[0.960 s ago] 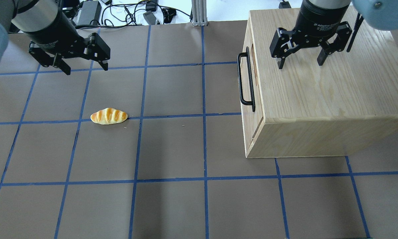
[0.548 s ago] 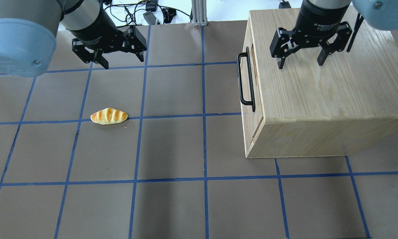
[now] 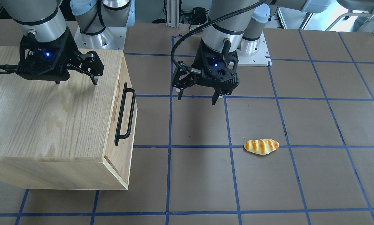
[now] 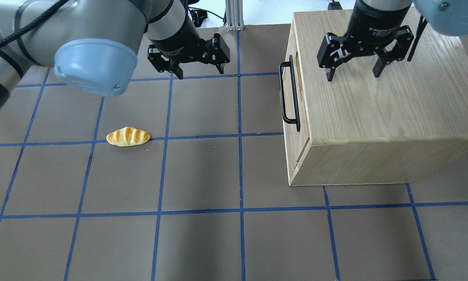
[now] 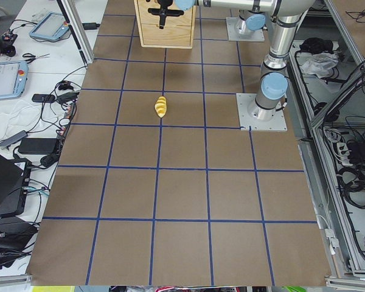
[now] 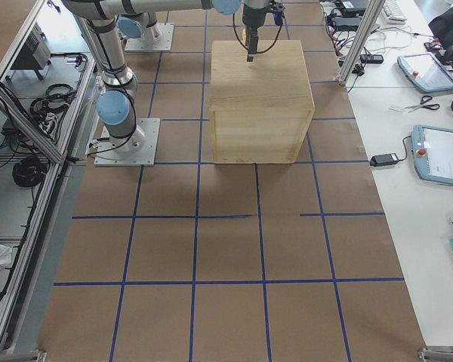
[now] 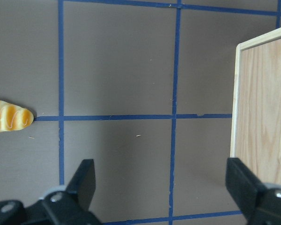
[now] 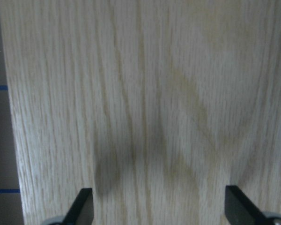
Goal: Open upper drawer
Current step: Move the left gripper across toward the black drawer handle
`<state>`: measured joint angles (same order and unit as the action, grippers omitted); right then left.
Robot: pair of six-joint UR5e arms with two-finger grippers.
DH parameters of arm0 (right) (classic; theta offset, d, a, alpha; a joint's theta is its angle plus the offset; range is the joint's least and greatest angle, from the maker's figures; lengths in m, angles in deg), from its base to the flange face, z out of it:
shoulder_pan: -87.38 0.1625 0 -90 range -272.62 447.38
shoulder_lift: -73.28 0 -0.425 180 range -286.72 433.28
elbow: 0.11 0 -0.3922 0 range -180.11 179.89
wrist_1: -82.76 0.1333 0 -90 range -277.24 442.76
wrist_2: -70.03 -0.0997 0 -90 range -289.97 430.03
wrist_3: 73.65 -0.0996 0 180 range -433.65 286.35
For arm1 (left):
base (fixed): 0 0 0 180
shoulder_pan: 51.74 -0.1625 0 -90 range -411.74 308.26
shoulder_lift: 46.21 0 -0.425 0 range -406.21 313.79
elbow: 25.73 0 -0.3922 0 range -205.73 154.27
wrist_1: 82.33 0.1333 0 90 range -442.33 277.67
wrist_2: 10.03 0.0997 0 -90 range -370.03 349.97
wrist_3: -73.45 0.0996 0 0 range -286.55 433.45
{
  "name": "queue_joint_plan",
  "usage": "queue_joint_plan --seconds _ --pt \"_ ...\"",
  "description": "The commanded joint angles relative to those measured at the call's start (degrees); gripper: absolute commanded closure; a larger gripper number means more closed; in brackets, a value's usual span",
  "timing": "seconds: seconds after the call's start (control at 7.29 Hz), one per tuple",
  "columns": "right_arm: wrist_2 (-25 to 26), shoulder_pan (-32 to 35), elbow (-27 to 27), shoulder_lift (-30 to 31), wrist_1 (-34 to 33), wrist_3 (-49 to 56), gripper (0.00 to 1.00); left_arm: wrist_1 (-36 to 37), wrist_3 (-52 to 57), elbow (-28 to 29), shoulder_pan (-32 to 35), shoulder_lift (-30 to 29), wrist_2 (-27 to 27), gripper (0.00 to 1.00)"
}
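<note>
The upper drawer is shut in the light-wood cabinet; its long black bar handle faces the table's middle and also shows in the front view. My left gripper is open and empty, above the table beside the cabinet's front and apart from the handle; it also shows in the front view. In the left wrist view the cabinet's front is at the right edge. My right gripper is open and empty, just above the cabinet's top.
A toy bread roll lies on the brown, blue-taped table on my left side, and shows in the left wrist view. Cables and power bricks lie beyond the table's far edge.
My left arm has swung rightward along the far side of the table, from the far left toward the cabinet's front. The right gripper, drawer and bread have not moved.
</note>
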<state>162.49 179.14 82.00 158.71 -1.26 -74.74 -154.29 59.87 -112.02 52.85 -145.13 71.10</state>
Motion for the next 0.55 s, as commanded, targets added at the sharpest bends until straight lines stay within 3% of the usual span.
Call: queue_joint_plan --seconds 0.0,0.41 --pt "0.0 0.0 -0.03 0.0 0.0 -0.05 0.0 6.02 -2.05 -0.02 1.93 -2.76 -3.96 0.0" --pt "0.0 0.0 0.06 0.0 0.0 0.03 0.0 7.88 -5.29 -0.03 5.35 -6.63 -3.96 0.0"
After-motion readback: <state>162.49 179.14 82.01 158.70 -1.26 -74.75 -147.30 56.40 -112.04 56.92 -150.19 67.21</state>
